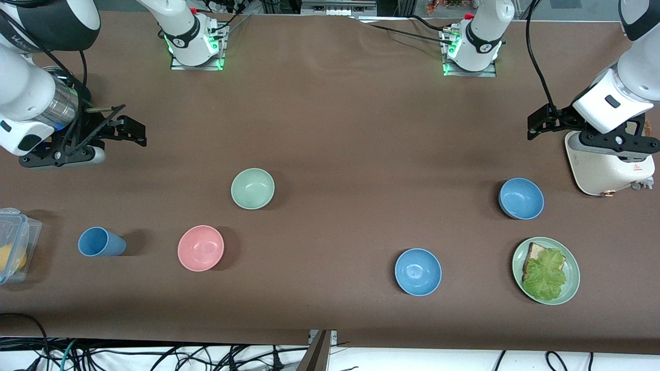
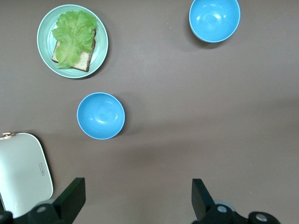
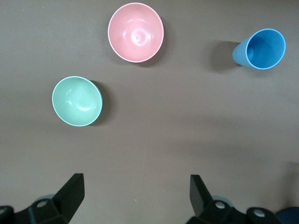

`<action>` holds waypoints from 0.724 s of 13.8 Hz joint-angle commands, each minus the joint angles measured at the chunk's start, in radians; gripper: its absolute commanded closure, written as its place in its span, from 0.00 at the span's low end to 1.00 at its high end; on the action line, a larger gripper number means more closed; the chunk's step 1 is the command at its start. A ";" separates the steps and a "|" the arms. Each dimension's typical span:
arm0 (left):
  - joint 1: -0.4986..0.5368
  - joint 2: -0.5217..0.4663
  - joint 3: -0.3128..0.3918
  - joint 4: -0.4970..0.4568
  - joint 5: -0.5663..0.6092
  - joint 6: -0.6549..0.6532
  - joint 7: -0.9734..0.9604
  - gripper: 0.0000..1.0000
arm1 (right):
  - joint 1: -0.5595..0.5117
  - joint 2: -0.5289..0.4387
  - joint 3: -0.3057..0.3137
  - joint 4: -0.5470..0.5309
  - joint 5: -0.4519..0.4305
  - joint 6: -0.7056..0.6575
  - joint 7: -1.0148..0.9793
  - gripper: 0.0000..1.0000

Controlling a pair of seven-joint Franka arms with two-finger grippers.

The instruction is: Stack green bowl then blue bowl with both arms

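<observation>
On the bench [image 1: 330, 129] I see the green bowl [image 1: 252, 188] empty, well apart from both blue bowls [image 1: 521, 198] [image 1: 418, 271]. Left pincer [image 1: 536, 126] and right pincer [image 1: 131, 131] hover at their own ends, fingers apart, holding nothing.

Lab: 2 bench-mounted robot arms [image 1: 191, 36]

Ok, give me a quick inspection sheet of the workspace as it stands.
Surface: brown table, cloth-covered.
Job's things: green bowl; two blue bowls, all apart, unstacked.
Clutter: pink bowl, blue cup, plate with toast and lettuce, white appliance, plastic container.
End effectors: left end effector and right end effector open, empty, waiting.
Cables: along both arms and below the table edge.
Surroundings: equipment behind the table's back edge.
</observation>
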 commanded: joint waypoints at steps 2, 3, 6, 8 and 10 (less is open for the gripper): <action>-0.002 0.027 -0.001 0.049 0.025 -0.025 0.002 0.00 | -0.009 0.004 0.002 0.015 0.011 -0.009 -0.023 0.00; -0.002 0.027 -0.001 0.051 0.025 -0.025 0.004 0.00 | -0.007 0.010 0.002 0.015 0.011 -0.009 -0.021 0.00; -0.002 0.027 -0.001 0.051 0.025 -0.025 0.002 0.00 | -0.006 0.016 0.002 0.015 0.010 -0.011 -0.024 0.00; -0.002 0.027 -0.001 0.052 0.026 -0.025 0.005 0.00 | -0.003 0.018 0.004 0.015 0.010 -0.015 -0.024 0.00; -0.002 0.027 -0.001 0.051 0.026 -0.026 0.004 0.00 | 0.004 0.056 0.010 0.013 0.011 -0.021 -0.015 0.00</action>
